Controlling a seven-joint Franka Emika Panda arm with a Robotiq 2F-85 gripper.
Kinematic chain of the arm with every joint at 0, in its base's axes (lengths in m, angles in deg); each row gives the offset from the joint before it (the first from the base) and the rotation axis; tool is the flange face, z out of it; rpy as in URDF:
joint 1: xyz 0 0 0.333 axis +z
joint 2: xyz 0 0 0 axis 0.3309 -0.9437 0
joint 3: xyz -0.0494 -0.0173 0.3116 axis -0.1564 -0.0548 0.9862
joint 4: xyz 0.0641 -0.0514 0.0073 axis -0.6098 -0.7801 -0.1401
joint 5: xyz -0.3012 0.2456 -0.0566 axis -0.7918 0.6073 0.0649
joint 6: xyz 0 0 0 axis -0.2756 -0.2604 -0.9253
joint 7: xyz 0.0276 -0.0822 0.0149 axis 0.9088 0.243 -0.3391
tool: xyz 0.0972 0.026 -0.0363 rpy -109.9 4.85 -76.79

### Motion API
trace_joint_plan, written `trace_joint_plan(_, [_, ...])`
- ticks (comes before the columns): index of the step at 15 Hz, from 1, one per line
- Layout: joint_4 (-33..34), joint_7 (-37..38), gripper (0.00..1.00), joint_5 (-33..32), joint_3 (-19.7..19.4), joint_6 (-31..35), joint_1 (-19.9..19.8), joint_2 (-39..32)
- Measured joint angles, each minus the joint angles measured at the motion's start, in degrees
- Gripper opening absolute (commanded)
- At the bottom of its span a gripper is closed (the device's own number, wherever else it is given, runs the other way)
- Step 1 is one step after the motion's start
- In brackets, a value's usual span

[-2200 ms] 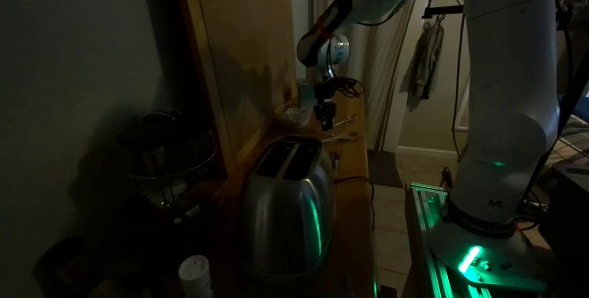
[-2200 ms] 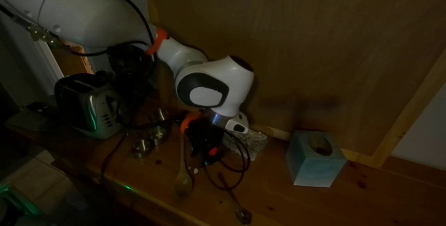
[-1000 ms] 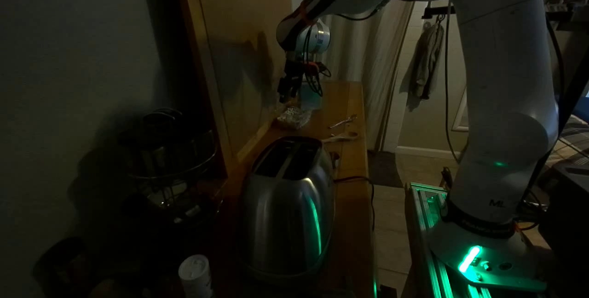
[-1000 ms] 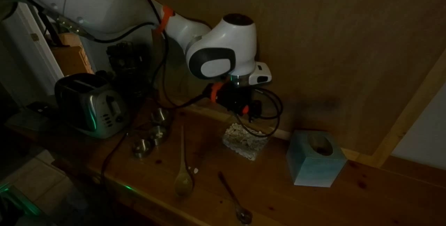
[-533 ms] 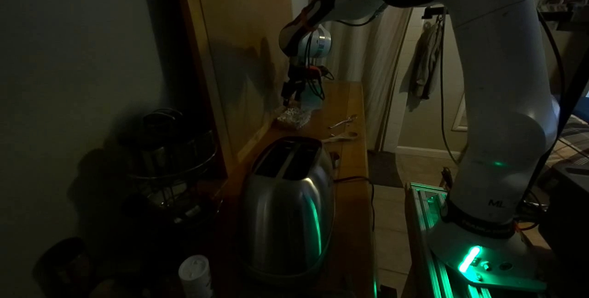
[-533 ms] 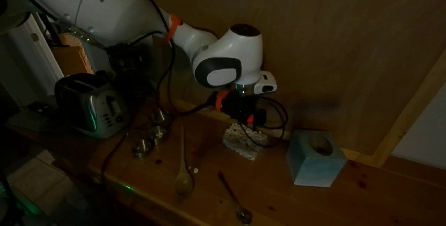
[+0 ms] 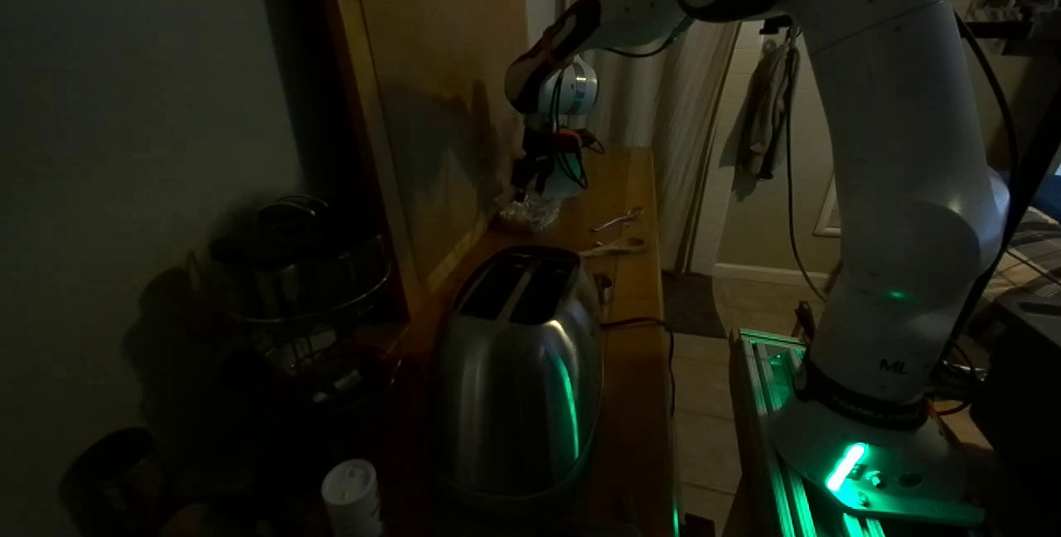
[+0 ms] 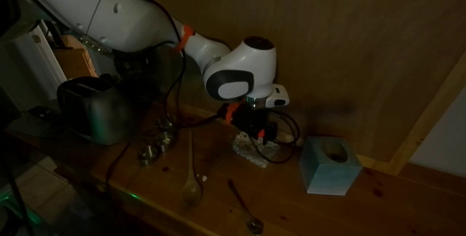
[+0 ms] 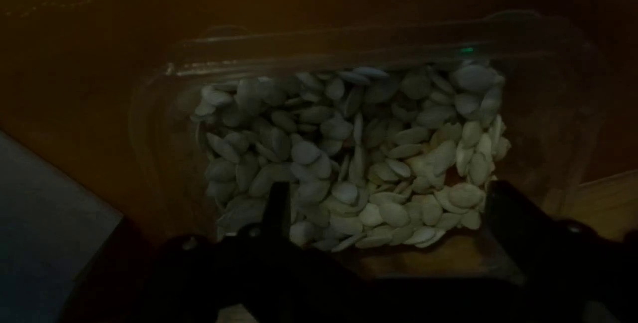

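Wrist view, and here's the tool [image 9: 388, 189] at the bottom edge, its dark fingers [image 9: 513, 223] spread wide apart — released, plainly. Below them lies a clear plastic tub [image 9: 329, 54] with pale flat seeds [image 9: 349, 153] heaped inside; the fingertips overlap the seeds in sight, but whether they touch I can't tell. Low on the left, a side of the blue tissue box [image 9: 45, 243] shows.

Across to an exterior view: the tub rests on the wooden surface [image 8: 327, 214], close to the upright panel [image 8: 346, 65], with the tool pointing down right over it and the tissue box just beside. Towards the front edge lie a wooden spoon [image 8: 192, 192], a few loose seeds [image 8: 204, 178] near its bowl, and a smaller dark spoon [image 8: 242, 203]. Three little metal cups [image 8: 148, 156] bunch up near the toaster [image 8: 105, 115], which looks blurred here.

And in an exterior view with the toaster up close, a white canister [image 7: 352, 494] stands near it — while the arm [image 7: 903, 189] arches across, the tool down by the tub beyond. Farther back hang a curtain [image 7: 655, 123] and some clothes [image 7: 767, 114].
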Motion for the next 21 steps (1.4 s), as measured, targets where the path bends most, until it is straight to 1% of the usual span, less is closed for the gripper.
trace_joint_plan(3, [0.0,0.01,1.0,0.0,0.0,-0.01,-0.2,-0.5])
trace_joint_plan(4, [0.0,0.01,0.95,0.0,0.0,-0.01,-0.27,-0.66])
trace_joint_plan(5, [0.0,0.01,0.81,0.0,0.0,-0.01,-0.33,-0.82])
trace_joint_plan(7, [0.0,0.01,0.64,0.0,0.0,-0.01,-0.43,-1.09])
trace_joint_plan(8, [0.0,0.01,0.57,0.0,0.0,-0.01,-0.47,-1.2])
trace_joint_plan(9, [0.0,0.02,0.48,0.0,0.0,-0.03,-0.52,-1.3])
trace_joint_plan(11, [0.0,0.04,0.36,0.0,0.0,-0.05,-0.59,-1.43])
trace_joint_plan(15, [0.0,0.04,0.08,0.0,0.0,-0.05,-0.71,-1.47])
trace_joint_plan(17, [0.0,0.04,0.02,0.0,0.0,-0.05,-0.72,-1.47])
trace_joint_plan(18, [0.0,0.04,0.02,0.0,0.02,-0.05,-0.72,-1.47])
trace_joint_plan(19, [0.0,0.04,0.0,0.0,0.04,-0.06,-0.72,-1.47])
trace_joint_plan(20, [0.0,0.04,0.04,0.0,0.06,-0.06,-0.72,-1.47])
trace_joint_plan(21, [0.0,0.06,0.03,-0.01,0.09,-0.06,-0.72,-1.47])
